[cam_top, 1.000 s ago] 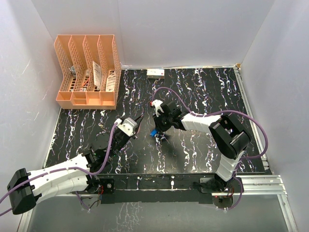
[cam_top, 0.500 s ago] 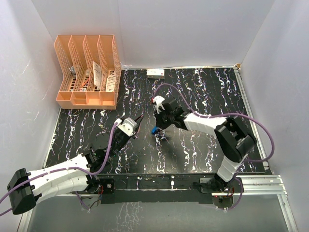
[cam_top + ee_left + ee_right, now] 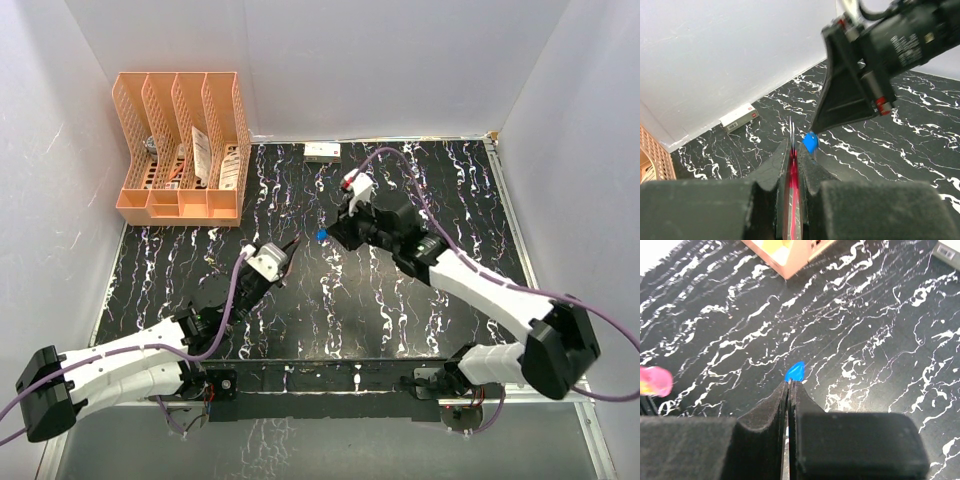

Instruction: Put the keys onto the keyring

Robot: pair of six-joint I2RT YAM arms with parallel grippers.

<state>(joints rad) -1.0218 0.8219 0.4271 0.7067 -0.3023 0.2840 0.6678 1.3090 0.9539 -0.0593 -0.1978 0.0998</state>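
Note:
My left gripper (image 3: 287, 248) is shut on the red strap (image 3: 792, 176) of the keyring. Its thin metal ring (image 3: 791, 131) stands up past the fingertips, above the black marbled table (image 3: 400, 300). My right gripper (image 3: 329, 236) is shut on the blue-headed key (image 3: 322, 236), just right of the ring. In the left wrist view the blue key (image 3: 810, 142) hangs close beside the ring, under the right gripper's black fingers (image 3: 840, 107). In the right wrist view the blue head (image 3: 795, 372) pokes out beyond the shut fingertips. The silvery-white key is not in view.
An orange file organizer (image 3: 180, 150) stands at the back left. A small white box (image 3: 322, 151) lies against the back wall and also shows in the left wrist view (image 3: 738, 117). White walls close in the table on three sides.
My right gripper has risen from the table and moved toward the back with the blue key, ending beside the ring. The left arm has stayed still.

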